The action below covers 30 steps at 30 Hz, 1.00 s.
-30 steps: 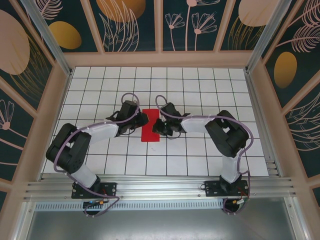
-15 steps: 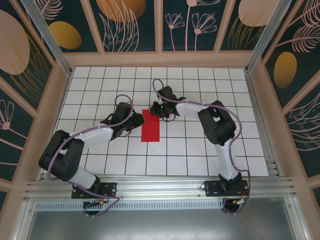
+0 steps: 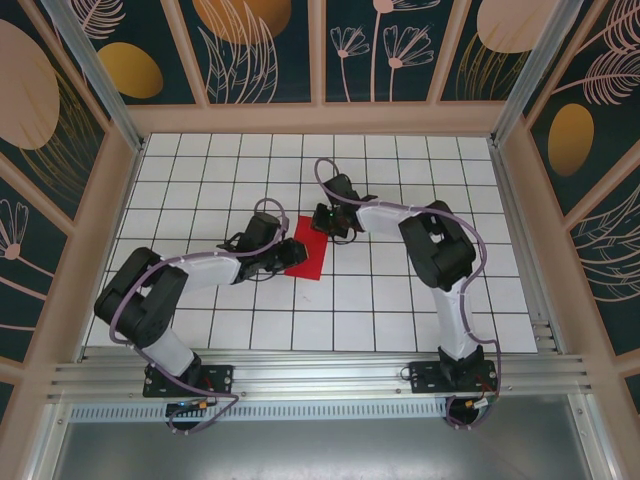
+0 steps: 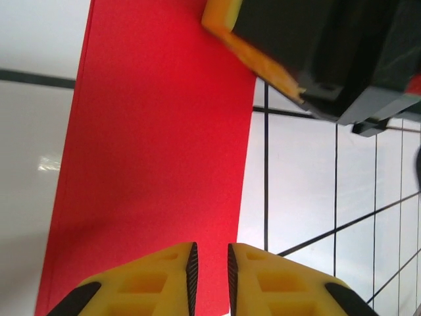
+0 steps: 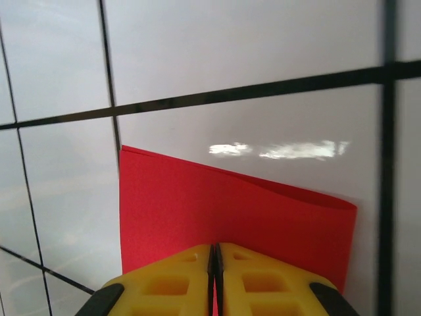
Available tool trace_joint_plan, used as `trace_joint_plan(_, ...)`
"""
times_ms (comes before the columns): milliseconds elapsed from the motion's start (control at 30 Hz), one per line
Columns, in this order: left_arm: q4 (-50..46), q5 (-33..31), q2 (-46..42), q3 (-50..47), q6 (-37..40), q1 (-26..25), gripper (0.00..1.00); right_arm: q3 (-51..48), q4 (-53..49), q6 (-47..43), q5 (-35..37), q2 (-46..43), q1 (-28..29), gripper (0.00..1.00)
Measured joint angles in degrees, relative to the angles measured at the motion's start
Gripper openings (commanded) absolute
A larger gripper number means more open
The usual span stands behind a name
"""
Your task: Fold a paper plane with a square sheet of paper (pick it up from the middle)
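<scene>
White gridded table; red paper lies mid-table.

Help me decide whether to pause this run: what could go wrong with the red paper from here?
1. The right tool is shut over one end of the red paper, which looks bowed there; a hard drag could crumple or tear it.
2. The left tool is nearly shut over the other end; if it pins that end while the right drags, the strip may skew.

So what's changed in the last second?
The right end effector moved from the paper's side to its far end, already shut. The left end effector pulled away, then returned to the near end. The paper turned slightly; still folded, same spot.
</scene>
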Motion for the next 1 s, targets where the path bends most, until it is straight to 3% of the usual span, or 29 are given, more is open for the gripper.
trace_joint_plan(267,-0.1,0.6,4.6,1.4,0.5,-0.2,0.12,-5.0,0.1,2.7,2.6,-4.2,-1.2,0.13)
trace_joint_plan(633,-3.0,-1.0,7.0,3.7,2.8,-0.2,0.11,-11.0,2.6,-4.8,-5.8,-10.3,-0.3,0.08)
trace_joint_plan(1000,-5.2,-2.0,7.4,5.1,4.9,-0.6,0.11,-14.4,1.7,-9.3,-8.9,-10.3,-0.2,0.07)
